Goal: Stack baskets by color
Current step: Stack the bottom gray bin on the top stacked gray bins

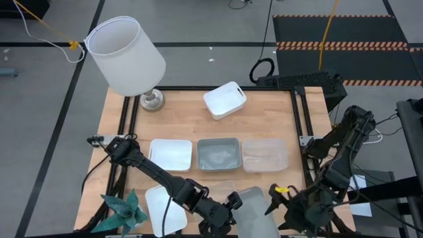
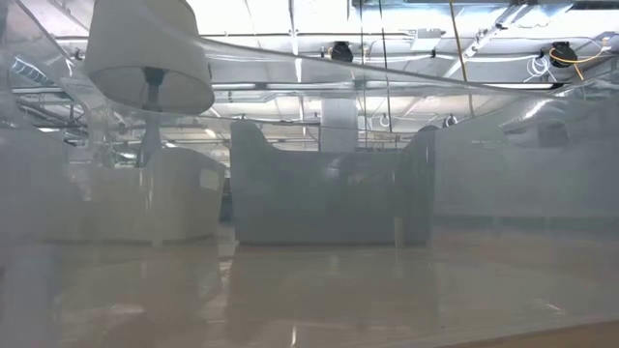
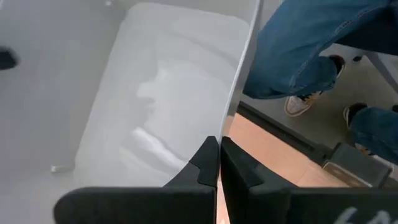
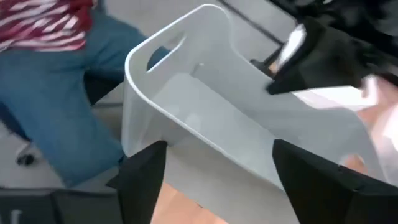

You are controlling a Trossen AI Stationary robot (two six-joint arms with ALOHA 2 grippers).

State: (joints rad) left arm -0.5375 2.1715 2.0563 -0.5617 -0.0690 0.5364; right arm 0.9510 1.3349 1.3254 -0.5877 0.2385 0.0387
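No legible text, label, brand, number or sign on anything in view.

free: bare wood behind basket row (image 1: 218, 154) | blocked: lamp (image 1: 129, 56), white basket (image 1: 225, 100) at rear

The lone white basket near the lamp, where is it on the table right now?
In the high view, the white basket sits tilted at the table's far edge, about mid-width, right of the lamp base and beyond the row of three baskets.
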